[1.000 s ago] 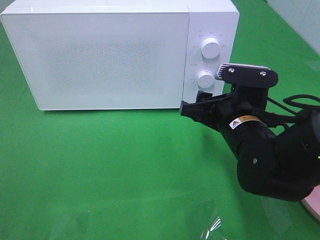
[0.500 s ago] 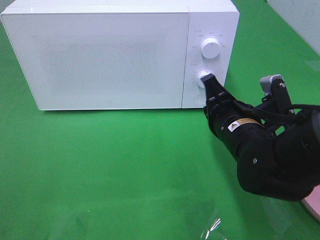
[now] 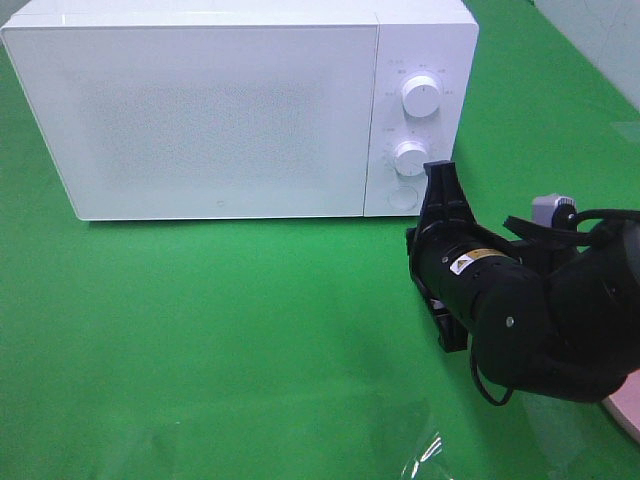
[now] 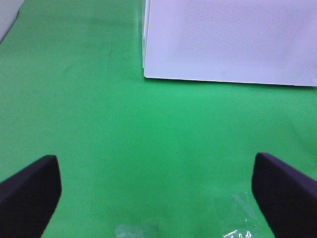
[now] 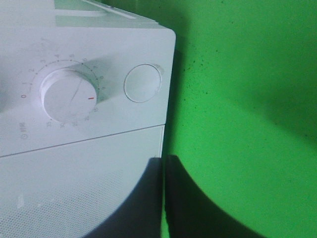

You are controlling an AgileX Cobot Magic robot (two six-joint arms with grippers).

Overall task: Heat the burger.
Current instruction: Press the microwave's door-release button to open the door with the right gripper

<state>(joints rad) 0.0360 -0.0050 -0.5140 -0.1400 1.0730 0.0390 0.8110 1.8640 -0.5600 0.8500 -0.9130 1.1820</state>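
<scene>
The burger is out of view. A white microwave [image 3: 220, 110] stands at the back with its door closed. On its panel sit an upper knob [image 3: 421, 95], a lower knob [image 3: 410, 158] and a round button [image 3: 402, 197]. My right gripper [image 3: 440, 175] is shut and empty, pointing up at the panel just right of the lower knob, apart from it. The right wrist view shows the lower knob [image 5: 67, 95] with a red mark and the round button [image 5: 142, 83]. My left gripper [image 4: 156, 166] stands open over bare green cloth.
Green cloth [image 3: 220, 340] covers the table. A pink rim [image 3: 627, 412] shows at the front right corner behind the right arm. A scrap of clear plastic [image 3: 428, 452] lies near the front edge. The microwave's front corner [image 4: 146, 74] is ahead of the left gripper.
The right gripper rolled at the wrist, met the lower knob half a second ago, then shut and drew back down and right of it. The left gripper has not moved.
</scene>
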